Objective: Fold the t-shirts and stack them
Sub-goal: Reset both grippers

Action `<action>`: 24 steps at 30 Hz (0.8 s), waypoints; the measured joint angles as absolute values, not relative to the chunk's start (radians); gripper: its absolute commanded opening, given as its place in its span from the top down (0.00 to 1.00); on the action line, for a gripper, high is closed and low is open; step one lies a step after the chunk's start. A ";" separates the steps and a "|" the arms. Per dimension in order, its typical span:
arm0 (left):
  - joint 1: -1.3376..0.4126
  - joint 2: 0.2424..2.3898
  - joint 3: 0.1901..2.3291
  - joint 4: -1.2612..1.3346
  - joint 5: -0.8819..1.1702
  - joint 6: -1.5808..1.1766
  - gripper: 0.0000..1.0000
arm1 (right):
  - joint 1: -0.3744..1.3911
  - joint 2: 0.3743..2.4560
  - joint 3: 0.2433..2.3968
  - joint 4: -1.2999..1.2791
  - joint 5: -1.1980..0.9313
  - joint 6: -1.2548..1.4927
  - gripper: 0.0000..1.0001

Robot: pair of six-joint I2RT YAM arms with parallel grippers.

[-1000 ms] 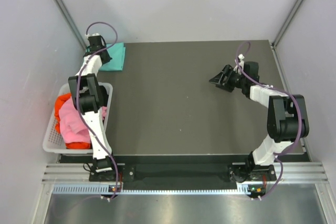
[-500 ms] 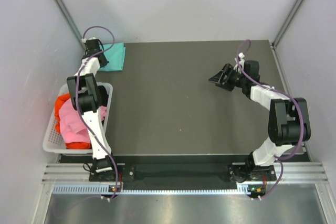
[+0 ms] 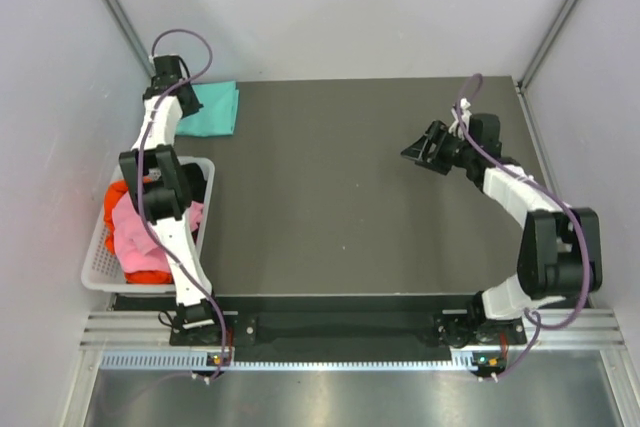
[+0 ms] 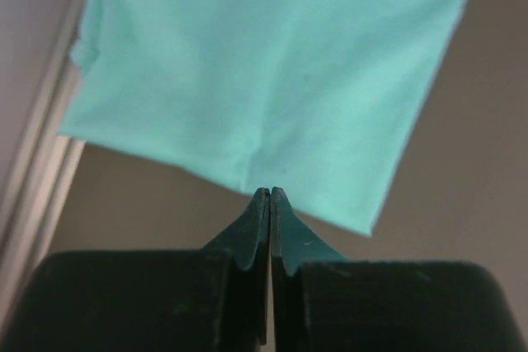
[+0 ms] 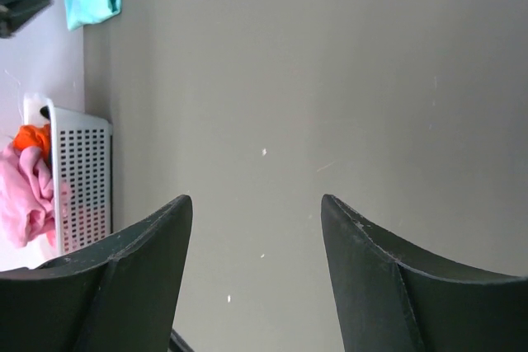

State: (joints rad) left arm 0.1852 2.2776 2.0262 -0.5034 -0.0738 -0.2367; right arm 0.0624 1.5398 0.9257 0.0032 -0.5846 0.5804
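**A:** What has changed in the last second?

**B:** The left gripper (image 4: 271, 195) has drawn back toward the far-left corner of the table (image 3: 330, 197). Its fingers are pressed together and nothing is between them. The right gripper (image 5: 256, 204) has hardly moved. It hangs above the bare right part of the table with its fingers apart, and it holds nothing.

**A:** And where is the teal t-shirt?

**B:** The teal t-shirt (image 3: 215, 110) lies folded flat in the far-left corner. In the left wrist view the fingertips are at its near edge, but I cannot tell if they touch the cloth.

**A:** What does this mean for the work?

**B:** I think the teal one is finished and will be the base of the stack. The pink t-shirt (image 3: 135, 232) and the red-orange t-shirt (image 3: 120, 192) lie crumpled in the white basket (image 3: 95, 267), so most of the task remains. I see a black one there too.
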 measured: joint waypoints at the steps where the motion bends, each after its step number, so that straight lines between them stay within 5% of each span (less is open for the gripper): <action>1: 0.181 2.240 2.023 -0.523 -0.067 -0.226 1.00 | 0.065 1.513 0.926 -0.017 -0.578 0.576 0.35; 4: 0.155 2.072 1.948 -0.551 -0.059 -0.193 0.86 | 0.078 1.423 0.923 -0.066 -0.561 0.564 0.35; 5: 0.136 1.988 1.889 -0.546 -0.059 -0.186 0.70 | 0.082 1.393 0.923 -0.082 -0.555 0.559 0.33; 11: -0.030 1.526 1.524 -0.508 -0.048 -0.226 0.50 | 0.103 1.271 0.916 -0.212 -0.483 0.509 0.29; 12: -0.056 1.461 1.456 -0.498 -0.017 -0.240 0.33 | 0.108 1.257 0.916 -0.252 -0.463 0.498 0.27; 16: -0.125 1.264 1.209 -0.463 0.104 -0.297 0.30 | 0.128 1.201 0.916 -0.388 -0.393 0.471 0.01; 17: -0.135 1.243 1.174 -0.464 0.114 -0.305 0.29 | 0.131 1.183 0.916 -0.411 -0.383 0.468 0.01; 18: -0.150 1.217 1.129 -0.469 0.125 -0.316 0.01 | 0.135 1.159 0.916 -0.431 -0.373 0.460 0.00; 24: -0.249 1.088 0.962 -0.472 0.152 -0.362 0.01 | 0.142 1.036 0.915 -0.467 -0.352 0.458 0.00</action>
State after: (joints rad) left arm -0.2485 1.0882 0.9619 -0.4725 0.1516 -0.3622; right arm 0.1425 1.0355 0.9150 -0.4671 -0.3519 0.4580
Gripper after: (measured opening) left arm 0.987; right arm 0.994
